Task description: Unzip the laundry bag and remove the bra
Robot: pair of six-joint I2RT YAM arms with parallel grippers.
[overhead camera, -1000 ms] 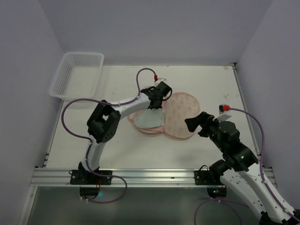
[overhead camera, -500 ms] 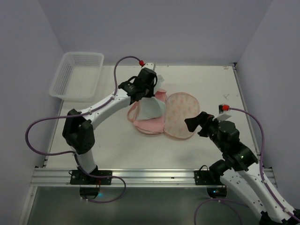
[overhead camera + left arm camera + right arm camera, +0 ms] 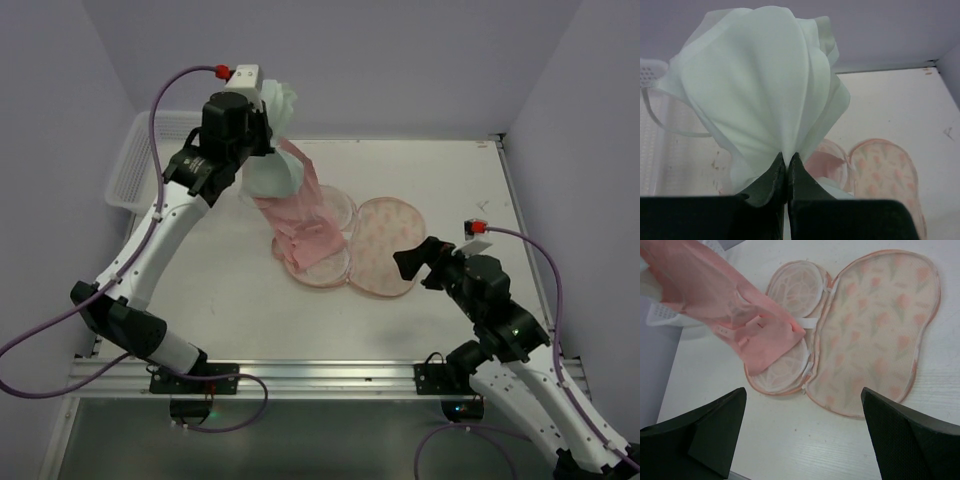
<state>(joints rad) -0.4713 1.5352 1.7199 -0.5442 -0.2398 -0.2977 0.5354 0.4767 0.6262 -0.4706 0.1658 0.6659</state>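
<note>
The laundry bag point(image 3: 386, 247) lies unzipped and spread flat at mid-table, its printed half point(image 3: 875, 325) on the right and its mesh half point(image 3: 782, 372) on the left. My left gripper point(image 3: 262, 112) is high above the table's back left, shut on the bra point(image 3: 293, 200). Its jaws point(image 3: 788, 156) pinch a pale cup point(image 3: 765, 85), and the salmon-pink fabric point(image 3: 740, 315) hangs down with its lower end still touching the mesh half. My right gripper point(image 3: 415, 262) hovers open just right of the bag, nothing between its fingers point(image 3: 803, 390).
A white lattice basket point(image 3: 140, 160) stands at the back left corner, below and beside the raised left arm. The table's metal rail point(image 3: 320, 375) runs along the near edge. Grey walls close in the back and both sides.
My left arm has risen and swung toward the back left, drawing the bra up out of the open bag until only its lower end touches. The right arm has not moved.
</note>
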